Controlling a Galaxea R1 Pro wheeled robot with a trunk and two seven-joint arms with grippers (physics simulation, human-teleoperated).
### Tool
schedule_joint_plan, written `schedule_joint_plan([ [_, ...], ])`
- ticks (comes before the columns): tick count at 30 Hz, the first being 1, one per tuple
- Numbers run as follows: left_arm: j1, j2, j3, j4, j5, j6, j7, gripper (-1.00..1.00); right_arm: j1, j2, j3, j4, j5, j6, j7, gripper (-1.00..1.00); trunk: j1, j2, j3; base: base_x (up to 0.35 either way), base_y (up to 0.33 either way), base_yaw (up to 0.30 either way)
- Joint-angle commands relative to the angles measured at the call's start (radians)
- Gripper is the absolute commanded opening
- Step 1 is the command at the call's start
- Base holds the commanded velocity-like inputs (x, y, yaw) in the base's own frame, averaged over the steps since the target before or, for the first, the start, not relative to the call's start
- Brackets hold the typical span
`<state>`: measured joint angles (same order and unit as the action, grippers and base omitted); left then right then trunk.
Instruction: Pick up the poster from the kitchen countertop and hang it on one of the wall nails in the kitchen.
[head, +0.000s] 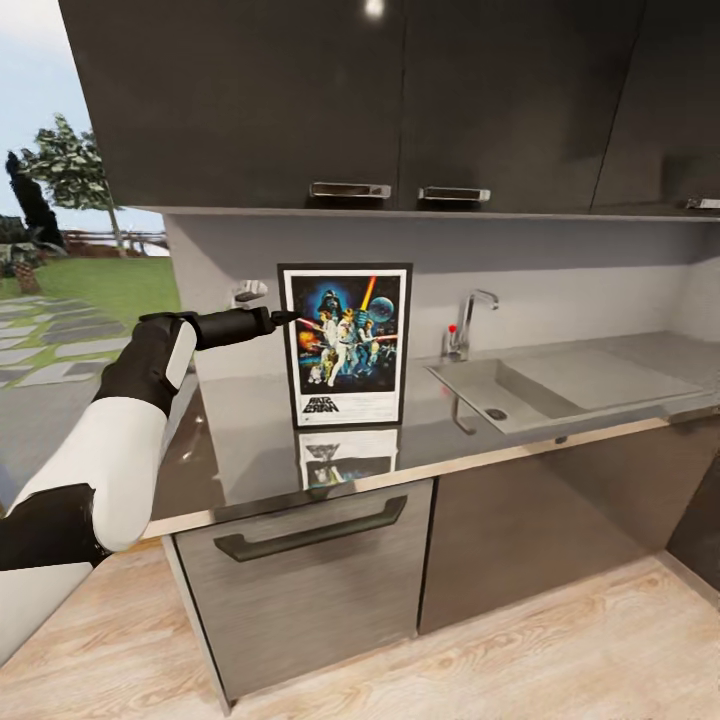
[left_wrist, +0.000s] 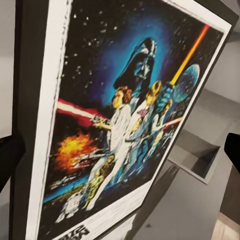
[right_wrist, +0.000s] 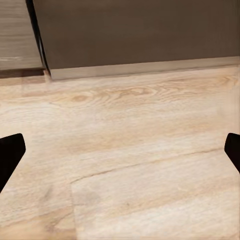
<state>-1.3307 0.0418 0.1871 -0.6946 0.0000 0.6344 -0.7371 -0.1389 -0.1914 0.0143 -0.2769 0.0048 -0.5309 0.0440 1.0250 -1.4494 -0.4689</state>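
The poster (head: 346, 345) stands upright on the kitchen countertop (head: 250, 445), leaning back toward the grey wall, black frame and white border around blue-black artwork. My left gripper (head: 283, 318) reaches in from the left and sits at the poster's left edge, about mid-height. In the left wrist view the poster (left_wrist: 125, 125) is very close, and the left gripper (left_wrist: 120, 155) is open, its dark fingertips (left_wrist: 10, 157) spread wide at either side of the artwork. My right gripper (right_wrist: 120, 150) hangs open over the wooden floor (right_wrist: 125, 150).
An inset sink (head: 560, 385) and chrome tap (head: 470, 320) lie right of the poster. Dark upper cabinets (head: 400, 100) overhang the worktop. A small white fitting (head: 248, 292) sticks out of the wall behind my left wrist. A drawer front with a handle (head: 310, 535) is below.
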Motion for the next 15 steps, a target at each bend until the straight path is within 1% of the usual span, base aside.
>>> schedule_joint_plan([
  [1,-0.001,0.000,0.003,0.000,0.000,0.007,-0.004,1.00,-0.001,0.000,0.001,0.001,0.000,-0.003,0.002,1.00,0.000,-0.001,-0.001,0.009,0.005,-0.018],
  [7,-0.001,0.000,0.003,0.000,0.000,0.007,-0.004,1.00,-0.001,0.000,0.001,0.001,0.000,-0.003,0.002,1.00,0.000,-0.001,-0.001,0.067,0.042,-0.007],
  [15,-0.001,0.000,0.003,0.000,-0.001,0.007,-0.004,1.00,-0.001,0.000,0.001,0.001,0.000,-0.003,0.002,1.00,0.000,-0.001,-0.001,0.021,0.014,-0.001],
])
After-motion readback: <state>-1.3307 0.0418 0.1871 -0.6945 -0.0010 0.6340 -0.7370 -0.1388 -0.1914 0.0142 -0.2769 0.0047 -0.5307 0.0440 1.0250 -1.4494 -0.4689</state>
